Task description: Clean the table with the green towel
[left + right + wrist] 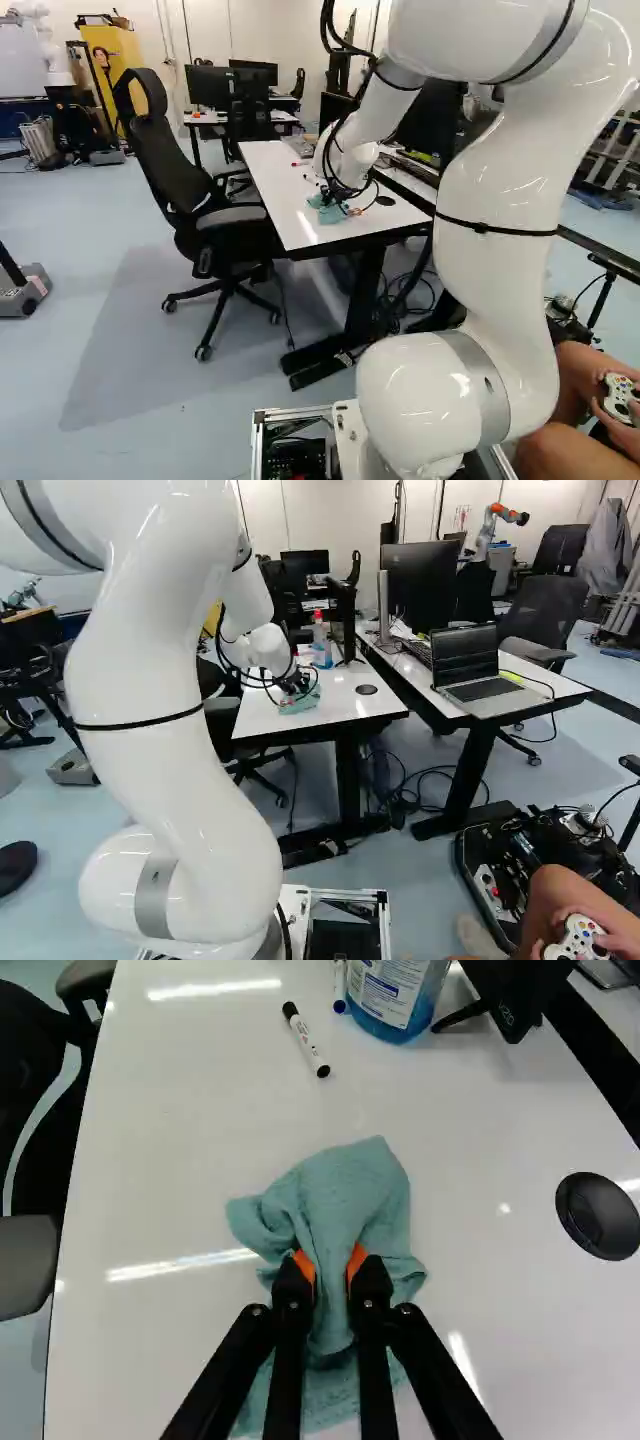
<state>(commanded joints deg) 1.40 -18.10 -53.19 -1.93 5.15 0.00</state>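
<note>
End effector pinching green towel on counter; wiping seems in hand, next calls for a level sweep.

Teal towel — white table — orange pads — blue liquid

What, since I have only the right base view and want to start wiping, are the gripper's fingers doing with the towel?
Observer: The gripper is shut on a bunched fold of the green towel, with its orange pads pressing from both sides.
Operator: Is anything loose lying between the towel and the bottle of blue liquid?
Observer: Yes, a marker with black ends lies there, clear of the towel and nearer the bottle.
</note>
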